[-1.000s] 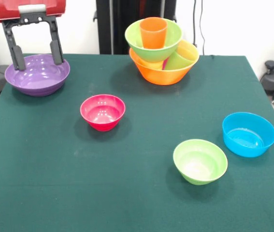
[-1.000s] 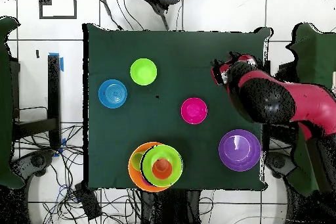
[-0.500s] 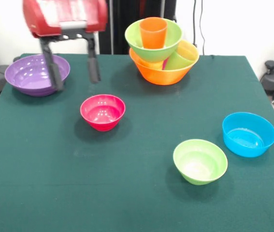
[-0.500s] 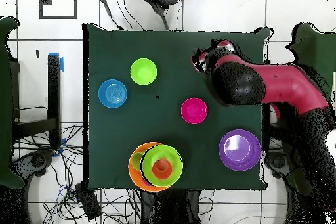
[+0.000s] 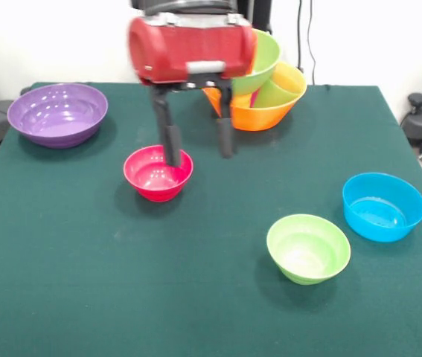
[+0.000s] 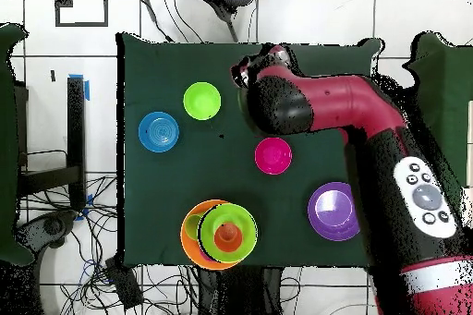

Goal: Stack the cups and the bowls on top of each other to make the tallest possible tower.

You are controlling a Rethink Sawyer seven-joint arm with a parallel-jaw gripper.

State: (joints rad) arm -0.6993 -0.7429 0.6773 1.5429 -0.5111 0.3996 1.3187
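Jaws (image 5: pixel 197 147) apart, empty, high up, well in front of pink bowl (image 5: pixel 158 173); overhead hides them under arm (image 6: pixel 314 113). Tower (image 6: pixel 220 233) at table (image 5: pixel 84 282) edge; orange cup (image 6: pixel 227 236) visible overhead only.

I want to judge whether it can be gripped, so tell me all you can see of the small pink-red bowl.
The pink-red bowl is small, round, glossy plastic, upright and empty on the green cloth, apart from the other bowls. The open gripper hangs high up, well in front of it; one finger overlaps its far rim in the front view, without touching it.

Bright even light, soft shadows, glossy bowl glare
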